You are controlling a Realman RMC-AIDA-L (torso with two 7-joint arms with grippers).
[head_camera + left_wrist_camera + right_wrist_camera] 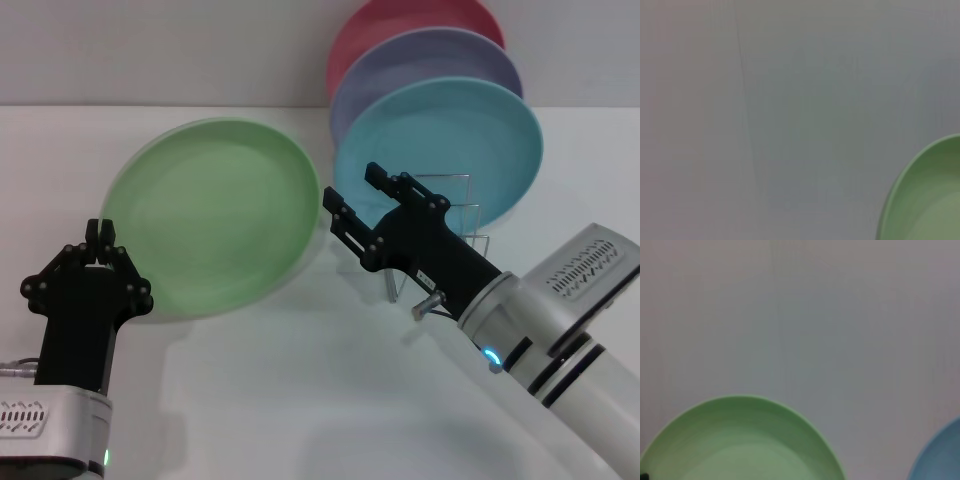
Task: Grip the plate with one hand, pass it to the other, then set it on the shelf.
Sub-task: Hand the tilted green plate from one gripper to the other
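1. Head view: pale green plate (212,215) tilted up off the white table (300,400), held at its lower left rim by the left gripper (100,252), fingers pinched together on the edge.
2. Same view: right gripper (348,205) at the plate's right rim, jaws apart, both fingers just outside the edge, not visibly clamped.
3. Same view: wire shelf (462,215) just behind the right gripper, partly hidden by the gripper's black body; light blue plate (450,150) upright in the shelf, lavender plate (425,65) behind, pink plate (400,25) rearmost.
4. Left wrist view: only a curved piece of the green plate (930,200) in one corner, plain grey wall behind; own fingers out of sight.
5. Right wrist view: green plate's rim (740,440) close up, edge of the light blue plate (940,455) beside it and apart; own fingers unseen.
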